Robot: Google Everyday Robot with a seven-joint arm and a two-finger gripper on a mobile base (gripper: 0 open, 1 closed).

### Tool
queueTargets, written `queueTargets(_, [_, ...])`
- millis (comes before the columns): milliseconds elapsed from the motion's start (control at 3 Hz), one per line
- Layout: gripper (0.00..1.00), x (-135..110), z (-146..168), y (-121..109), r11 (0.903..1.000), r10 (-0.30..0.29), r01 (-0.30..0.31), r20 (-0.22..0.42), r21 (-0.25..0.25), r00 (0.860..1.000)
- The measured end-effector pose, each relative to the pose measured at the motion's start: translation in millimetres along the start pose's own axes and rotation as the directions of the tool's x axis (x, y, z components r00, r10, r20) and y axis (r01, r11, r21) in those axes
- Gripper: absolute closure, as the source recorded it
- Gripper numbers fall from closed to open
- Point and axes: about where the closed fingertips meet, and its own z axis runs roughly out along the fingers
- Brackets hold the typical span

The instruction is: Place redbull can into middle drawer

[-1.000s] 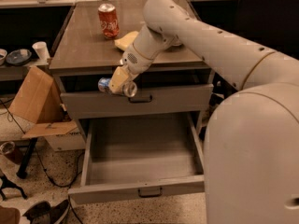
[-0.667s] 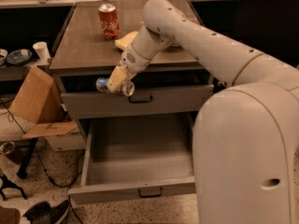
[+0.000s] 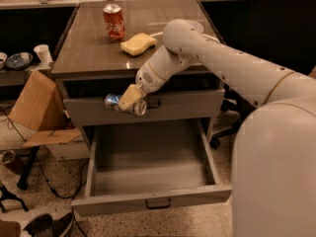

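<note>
While beige two-finger gripper [image 3: 126,100] hangs at upper grey drawer front [image 3: 187,105], it's clamped on slim silver-and-blue redbull can [image 3: 111,100], can horiz., clear of cabinet top. Wide grey middle drawer [image 3: 148,179] pulled out below, can not in it; small dark bar handle [image 3: 158,203] on front. Brown tabletop [image 3: 84,48]: red cola can [image 3: 114,21] upright, yellow sponge [image 3: 138,44] nr it. Cardboard box [image 3: 32,102] beside cabinet.

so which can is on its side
The redbull can, held sideways in the claw before the upper drawer front; the red cola can stands upright on the tabletop.
</note>
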Motion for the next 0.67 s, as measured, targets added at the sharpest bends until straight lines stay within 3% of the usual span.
queueTargets(667, [1.0, 67.9, 15.8, 22.1, 0.9991, 0.03, -0.03, 0.007, -0.03, 1.0])
